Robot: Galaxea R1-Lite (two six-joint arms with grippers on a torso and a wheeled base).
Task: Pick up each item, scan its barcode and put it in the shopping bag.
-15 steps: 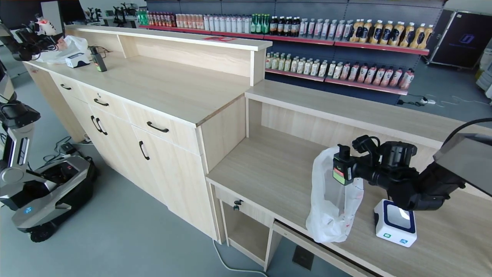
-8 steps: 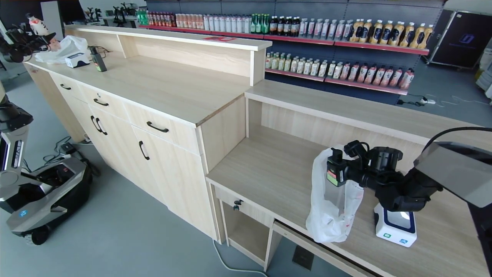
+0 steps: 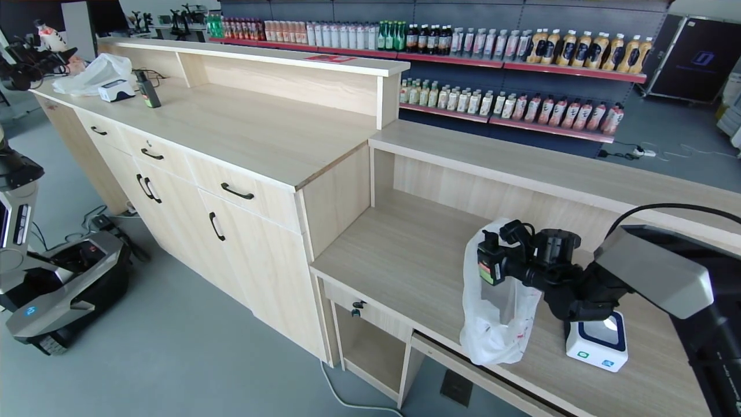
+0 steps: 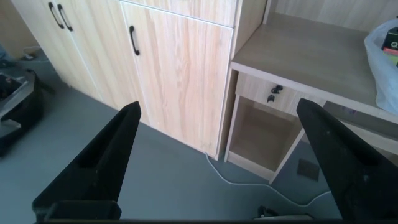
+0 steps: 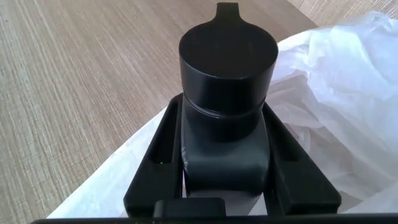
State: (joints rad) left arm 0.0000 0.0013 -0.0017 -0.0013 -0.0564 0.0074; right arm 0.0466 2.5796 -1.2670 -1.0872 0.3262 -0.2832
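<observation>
Black and round-capped, the container (image 3: 488, 267) with a red-and-green label sits clamped between the right jaws, held at the open mouth of the shopping bag (image 3: 498, 330); whether its base is inside the rim I cannot tell. In the right wrist view the bag's white, see-through plastic spreads under and beside the container, with the pale wood of the desk (image 3: 405, 255) beyond it. The bag stands on the desk near its front edge. The white scanner (image 3: 596, 346) with a blue-rimmed top stands just beside it on the robot's right, partly behind the right arm. The left jaws hang wide apart and hold nothing, over the grey floor (image 4: 168, 180) in front of the cabinet doors (image 4: 180, 68), well apart from the bag. Behind the desk, shelves (image 3: 509, 63) carry rows of bottles, and a taller desk (image 3: 243, 127) to the left bears another white bag (image 3: 92, 78) at its far end
</observation>
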